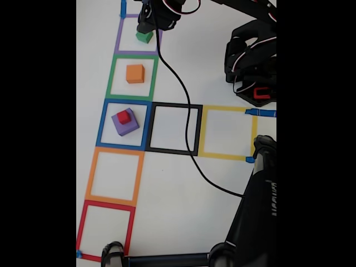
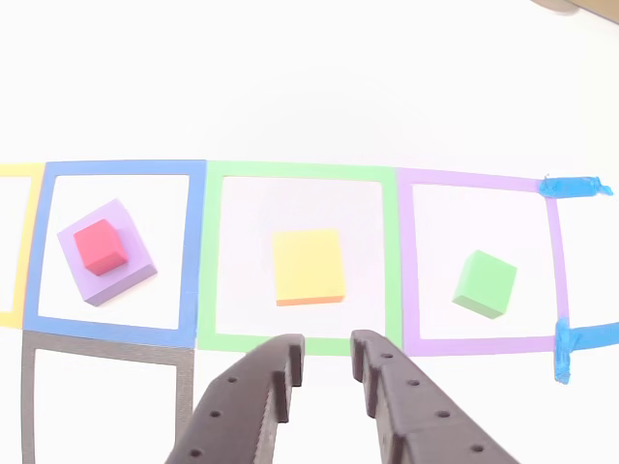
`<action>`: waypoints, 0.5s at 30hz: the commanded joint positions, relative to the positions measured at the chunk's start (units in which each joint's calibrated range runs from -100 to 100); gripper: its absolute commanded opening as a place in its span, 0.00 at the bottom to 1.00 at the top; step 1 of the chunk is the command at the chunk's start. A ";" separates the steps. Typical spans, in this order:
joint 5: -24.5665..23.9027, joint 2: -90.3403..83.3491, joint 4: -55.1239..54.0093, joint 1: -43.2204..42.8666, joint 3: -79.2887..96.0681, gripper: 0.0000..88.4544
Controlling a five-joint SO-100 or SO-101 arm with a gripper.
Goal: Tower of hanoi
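Note:
The green cube (image 1: 144,36) (image 2: 485,283) lies in the purple tape square. In the green square sits the orange cube (image 1: 134,73) (image 2: 309,268). The purple cube (image 1: 125,124) (image 2: 114,275) rests in the blue square with the red cube (image 1: 123,116) (image 2: 101,246) on top of it. In the fixed view my gripper (image 1: 149,25) hangs over the top of the purple square, just above the green cube. In the other view my gripper (image 2: 327,362) comes in from the bottom edge, open by a narrow gap with nothing between its fingers, tips near the green square's near edge.
Black (image 1: 173,129), yellow (image 1: 227,132), orange (image 1: 114,176) and red (image 1: 105,230) tape squares hold nothing. A black cable (image 1: 183,105) runs across the black square. Dark arm parts (image 1: 253,61) stand at the right, and a black stand (image 1: 256,222) at the bottom right.

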 commanded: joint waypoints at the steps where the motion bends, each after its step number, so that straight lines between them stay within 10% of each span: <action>1: 0.00 -2.22 0.30 -6.06 -1.70 0.01; 15: 0.00 -7.23 -2.53 -23.42 7.03 0.01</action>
